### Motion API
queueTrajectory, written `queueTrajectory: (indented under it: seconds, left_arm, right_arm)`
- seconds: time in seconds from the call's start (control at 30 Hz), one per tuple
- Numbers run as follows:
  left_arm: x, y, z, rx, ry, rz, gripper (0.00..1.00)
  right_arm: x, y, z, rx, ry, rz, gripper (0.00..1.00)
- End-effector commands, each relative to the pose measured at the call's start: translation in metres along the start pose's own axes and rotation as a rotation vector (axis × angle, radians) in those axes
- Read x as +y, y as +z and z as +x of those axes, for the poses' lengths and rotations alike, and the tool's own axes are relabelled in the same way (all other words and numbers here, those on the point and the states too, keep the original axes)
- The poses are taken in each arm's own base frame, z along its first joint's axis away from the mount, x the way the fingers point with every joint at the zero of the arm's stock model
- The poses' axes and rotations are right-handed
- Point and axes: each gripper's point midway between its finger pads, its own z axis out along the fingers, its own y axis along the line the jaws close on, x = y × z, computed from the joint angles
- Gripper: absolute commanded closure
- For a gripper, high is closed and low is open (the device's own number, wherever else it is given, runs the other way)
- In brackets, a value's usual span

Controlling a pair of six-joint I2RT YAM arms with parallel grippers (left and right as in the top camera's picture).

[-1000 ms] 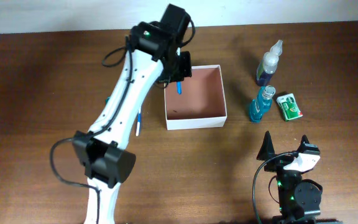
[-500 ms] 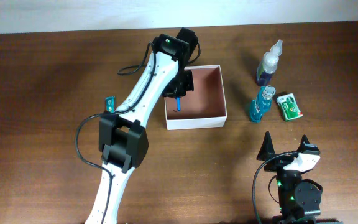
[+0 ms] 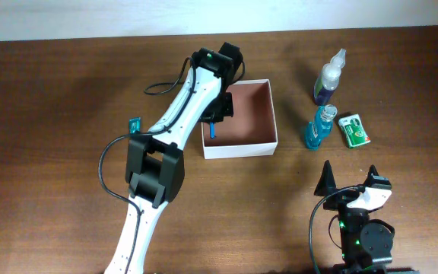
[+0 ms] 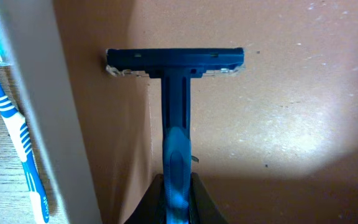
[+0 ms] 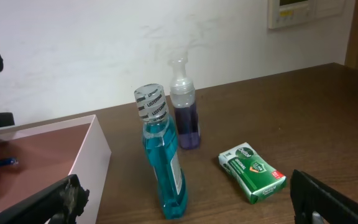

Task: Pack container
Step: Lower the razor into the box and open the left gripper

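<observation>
1. Your container (image 3: 249, 114) sits just toward 1 o'clock of the worktop's (image 3: 52, 114) centre. It looks light and thin-walled and would likely slide if nudged, so pinch a wall near a corner.
2. Your left claw (image 4: 176, 190) is clenched on a blue razor (image 4: 176, 81) by its stiff handle, head low beside the box's 9 o'clock wall.
3. The left arm reaches in from 7 o'clock, wrist tipped down. The right claw (image 3: 350, 183) rests spread and empty at 5 o'clock.
</observation>
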Motion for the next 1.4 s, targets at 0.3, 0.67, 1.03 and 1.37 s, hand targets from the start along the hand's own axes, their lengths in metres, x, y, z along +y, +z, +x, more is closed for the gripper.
queueTrajectory:
  seconds: [0.3, 0.67, 1.03, 1.37]
  left_arm:
    - [0.002, 0.008, -0.002, -0.010, 0.037, -0.030, 0.74]
    - [-0.017, -0.023, -0.014, -0.062, 0.080, 0.081, 0.69]
    - [0.022, -0.178, -0.039, -0.384, 0.067, 0.180, 0.56]
    - [0.042, -0.145, -0.039, -0.288, 0.179, 0.090, 0.41]
  right_arm:
    - [0.000, 0.000, 0.002, 0.004, -0.012, 0.002, 0.02]
    - [0.000, 0.000, 0.002, 0.003, -0.012, 0.001, 0.02]
    - [0.000, 0.000, 0.002, 0.004, -0.012, 0.001, 0.01]
    - [0.000, 0.000, 0.002, 0.004, -0.012, 0.001, 0.02]
